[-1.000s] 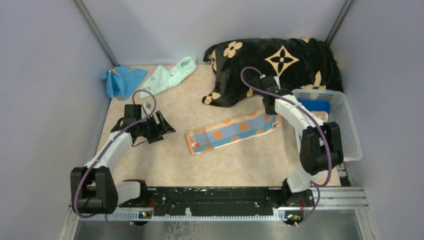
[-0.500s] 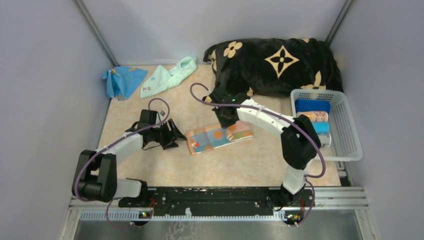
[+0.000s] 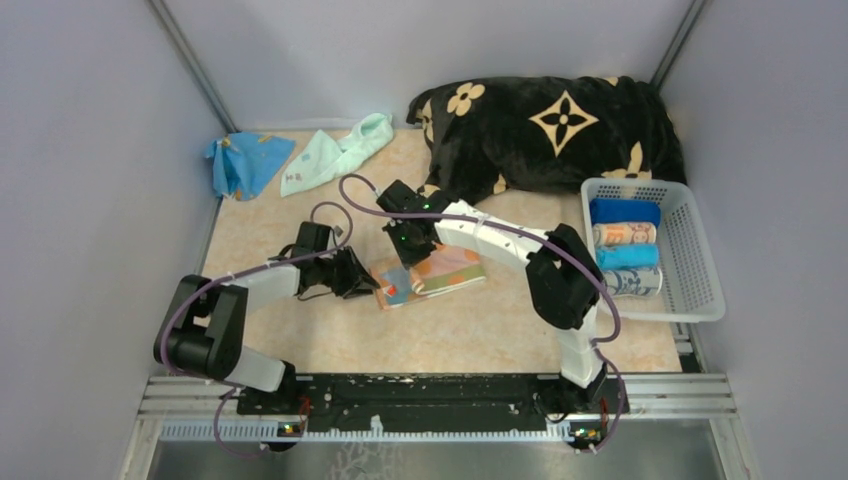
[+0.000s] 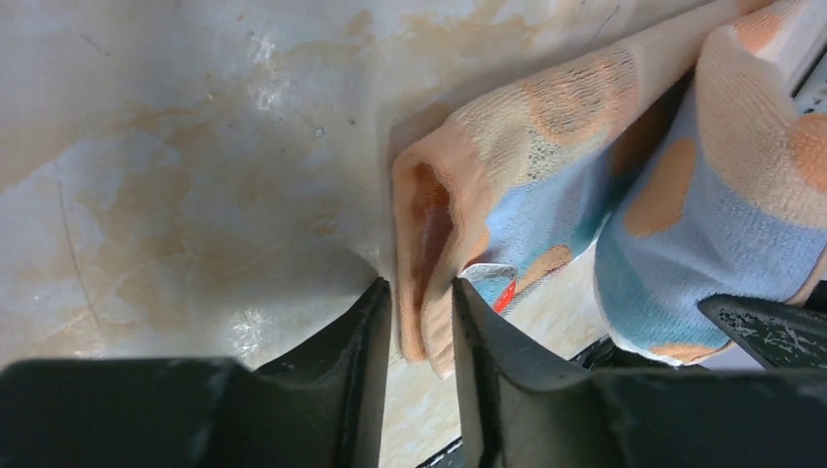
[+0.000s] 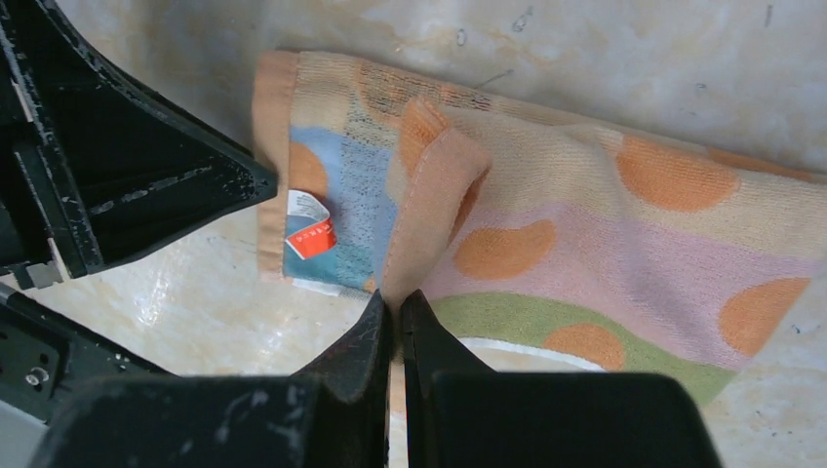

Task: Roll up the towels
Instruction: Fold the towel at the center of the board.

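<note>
- Dotted towel (image 3: pixel 432 272), orange and blue, in the middle of the table (image 3: pixel 480 335), folded over on itself into a short, thick strip.
- Lower layer flat on the table, top layer lifted a little at the left end.
- Small red tag (image 5: pixel 310 234) on the lower layer, close to that left end.
- Left gripper (image 4: pixel 419 288) down low at the towel's left end, 1 finger on each side of the folded edge, still closing around that edge, not pinching it yet.
- Right gripper (image 5: pixel 395 304) on top of the same towel, just beside the left gripper but not touching it.
- Its 2 fingers pressed tight together, nipping the orange hem of the top layer right at the tips.
- Mint towel (image 3: pixel 335 152) crumpled at the back left of the table, well apart from both grippers.
- Blue towel (image 3: pixel 245 162) bunched up just beside the mint towel, next to the left wall.
- Big black blanket (image 3: pixel 560 125) with beige flowers, heaped at the back right.
- White basket (image 3: pixel 702 300) at the right side of the table, just in front of the blanket.
- 4 small rolled towels (image 3: pixel 625 258) inside the basket, side by side in a row, well apart from the dotted towel.
</note>
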You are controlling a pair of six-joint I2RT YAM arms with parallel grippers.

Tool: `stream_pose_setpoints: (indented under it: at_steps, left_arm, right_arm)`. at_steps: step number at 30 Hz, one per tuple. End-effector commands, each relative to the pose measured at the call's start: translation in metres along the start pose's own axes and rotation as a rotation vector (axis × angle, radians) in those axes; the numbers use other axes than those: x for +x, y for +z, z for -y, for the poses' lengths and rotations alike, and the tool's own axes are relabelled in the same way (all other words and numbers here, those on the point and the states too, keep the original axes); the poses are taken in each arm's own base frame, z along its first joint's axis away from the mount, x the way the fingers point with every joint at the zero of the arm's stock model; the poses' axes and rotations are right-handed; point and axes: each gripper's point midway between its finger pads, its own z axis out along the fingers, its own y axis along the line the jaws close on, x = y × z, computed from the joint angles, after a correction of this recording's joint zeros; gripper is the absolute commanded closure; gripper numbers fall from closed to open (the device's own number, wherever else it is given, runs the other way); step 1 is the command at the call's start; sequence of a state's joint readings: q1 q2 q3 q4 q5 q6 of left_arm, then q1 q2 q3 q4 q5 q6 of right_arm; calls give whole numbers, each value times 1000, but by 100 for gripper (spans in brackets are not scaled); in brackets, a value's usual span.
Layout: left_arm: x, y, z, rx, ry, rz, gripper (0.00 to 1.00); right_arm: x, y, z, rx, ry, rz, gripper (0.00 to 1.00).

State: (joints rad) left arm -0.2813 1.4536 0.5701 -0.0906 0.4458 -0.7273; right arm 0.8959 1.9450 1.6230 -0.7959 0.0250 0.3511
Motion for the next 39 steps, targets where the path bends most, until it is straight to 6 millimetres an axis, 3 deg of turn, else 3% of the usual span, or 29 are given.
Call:
stream_pose_setpoints:
  at_steps: [1, 8, 18, 26, 39]
  left_arm:
    - [2, 7, -4, -8, -1, 9, 67]
    - [5, 10, -6, -13, -1, 5, 75]
    - [11, 15, -9, -27, 1, -7, 83]
    - [9, 13, -9, -37, 6, 5, 84]
    - [10, 12, -11, -51, 11, 9, 84]
  right_arm:
    - [-16, -2, -26, -63, 12, 31, 100]
    - [-9, 16, -39, -90, 21, -17, 100]
    - [-8, 23, -56, -122, 22, -34, 100]
    - [-15, 13, -55, -108, 29, -2, 100]
    - [-6, 46, -67, -147, 48, -40, 95]
